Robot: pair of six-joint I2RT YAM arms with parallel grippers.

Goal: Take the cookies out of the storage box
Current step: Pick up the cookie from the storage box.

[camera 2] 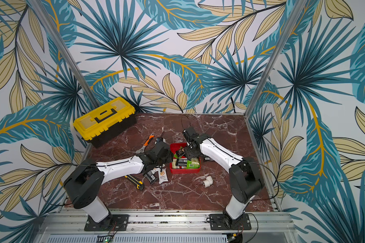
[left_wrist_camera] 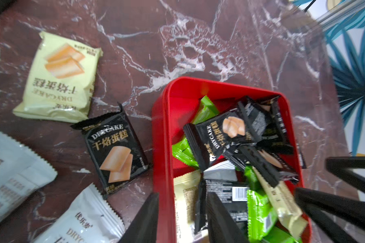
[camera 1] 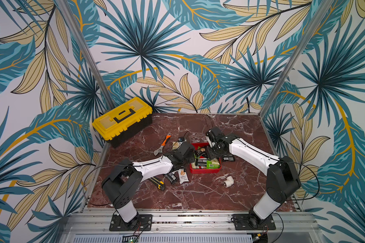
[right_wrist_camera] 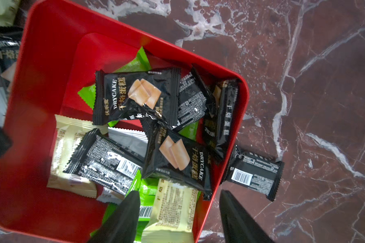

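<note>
Cookies (right_wrist_camera: 135, 94): mostly in red box (right_wrist_camera: 40, 84); few out on desk (left_wrist_camera: 177, 42).
Left fingers (left_wrist_camera: 150, 210): parted, empty, over box to pick.
Right fingers (right_wrist_camera: 124, 210): wide, empty, likewise.

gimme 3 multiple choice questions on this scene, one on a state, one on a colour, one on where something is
1. The storage box is:
A. empty
B. holding cookies
C. flipped upside down

2. The lid of the toolbox is:
A. yellow
B. blue
C. white

3. The white pipe elbow lies:
A. inside the storage box
B. on the table, outside the box
C. on top of the toolbox

Answers:
1 B, since both wrist views show black, green and cream packets piled inside the red walls.
2 A, since both top views show a yellow lid with a black handle over a black body.
3 B, since in both top views it rests on the marble surface, apart from the box and nearer the front edge.
</note>
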